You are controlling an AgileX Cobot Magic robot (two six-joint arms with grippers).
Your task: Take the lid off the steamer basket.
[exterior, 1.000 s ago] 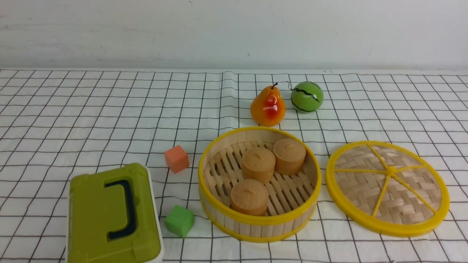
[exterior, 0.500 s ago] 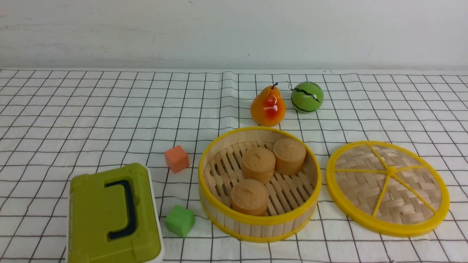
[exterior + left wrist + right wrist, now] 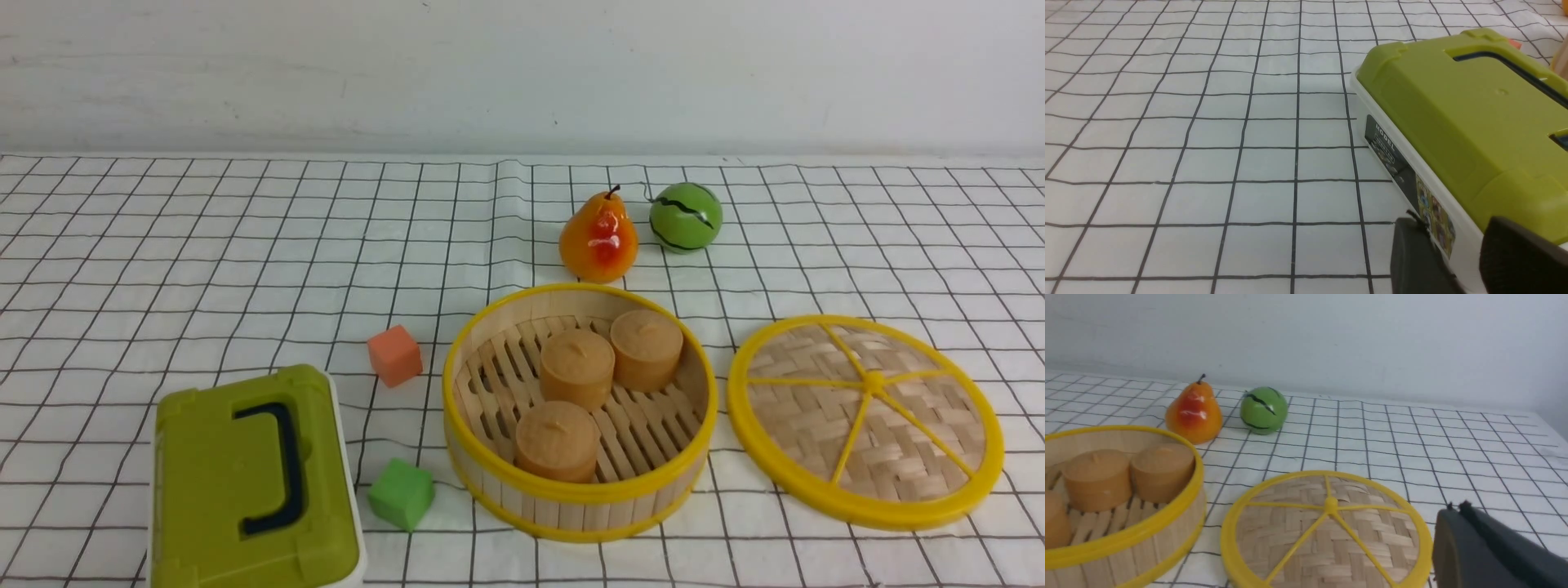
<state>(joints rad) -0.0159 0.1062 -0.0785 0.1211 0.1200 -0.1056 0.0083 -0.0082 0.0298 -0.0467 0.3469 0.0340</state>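
At three o'clock from the basket (image 3: 580, 492) lies the lid (image 3: 922, 425); right gripper (image 3: 1457, 510) is closed together, left gripper (image 3: 1453, 230) stands apart.

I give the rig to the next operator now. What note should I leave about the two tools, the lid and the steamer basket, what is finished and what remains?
Left tool: open, holding nothing, near the olive-green box.
Right tool: shut, holding nothing.
Lid: lying flat on the table, knob up, to the right of the steamer basket.
Basket: uncovered, with three bun-like pieces inside.
Done: the lid is off.
Left to do: nothing more for the lid, as far as I can judge.
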